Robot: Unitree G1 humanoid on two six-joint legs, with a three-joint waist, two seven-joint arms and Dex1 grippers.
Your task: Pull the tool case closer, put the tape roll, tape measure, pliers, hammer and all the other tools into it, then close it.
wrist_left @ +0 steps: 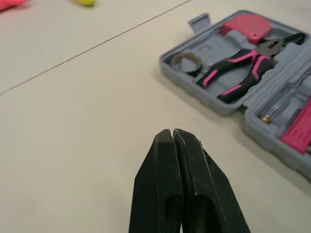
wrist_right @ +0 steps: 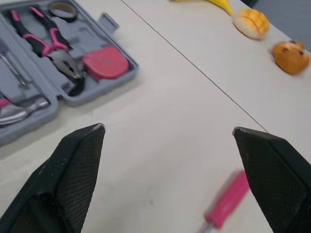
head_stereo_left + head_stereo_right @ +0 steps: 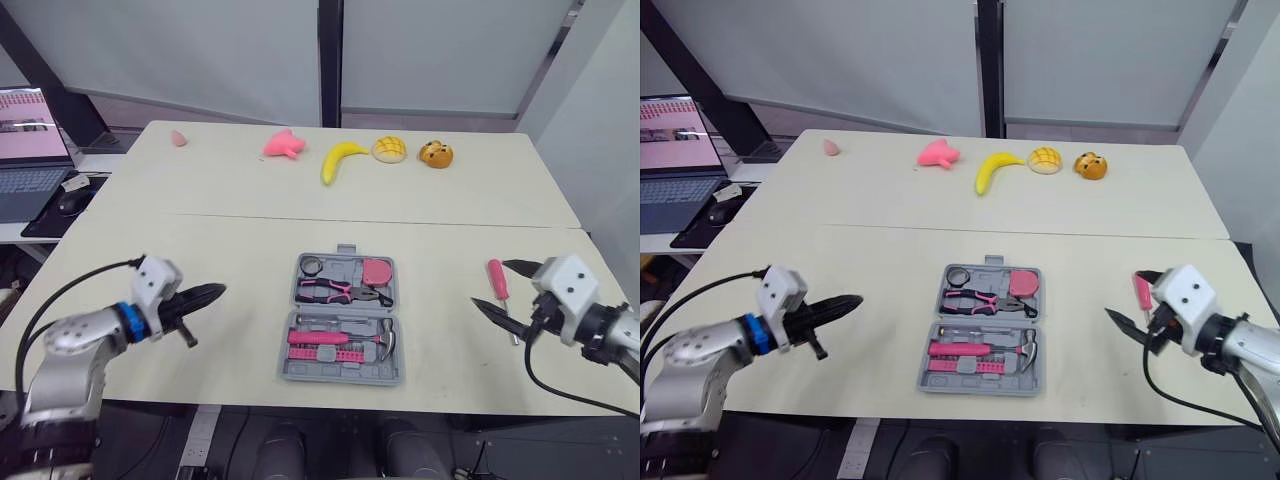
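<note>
Case (image 3: pixel 340 377) is lying open near the table's (image 3: pixel 240 250) 6 o'clock edge, close enough, I judge, that no more pulling is needed. It is already holding the tape roll (image 3: pixel 311 265), pliers (image 3: pixel 345 291), tape measure (image 3: pixel 376 271) and hammer (image 3: pixel 320 338). The one tool I am seeing loose is the screwdriver (image 3: pixel 497 280), lying at 3 o'clock of the case and well apart from it, handle toward 12 and shaft toward 6. My right gripper (image 2: pixel 167 128) is hovering by it with fingers spread wide and nothing between them. The wrist view is showing the pink handle off to one side, near one finger rather than centred. So I am judging the step to be the pick, and I am planning to slide sideways until the handle sits midway. Then I am lowering and closing across the handle's width, not on the thin shaft, which would likely roll or slip. Coming down square matters, since a nudge from one finger could spin it toward the edge. My left gripper (image 1: pixel 173 132) is waiting at 9 o'clock of the case, fingers pressed together and holding nothing.
</note>
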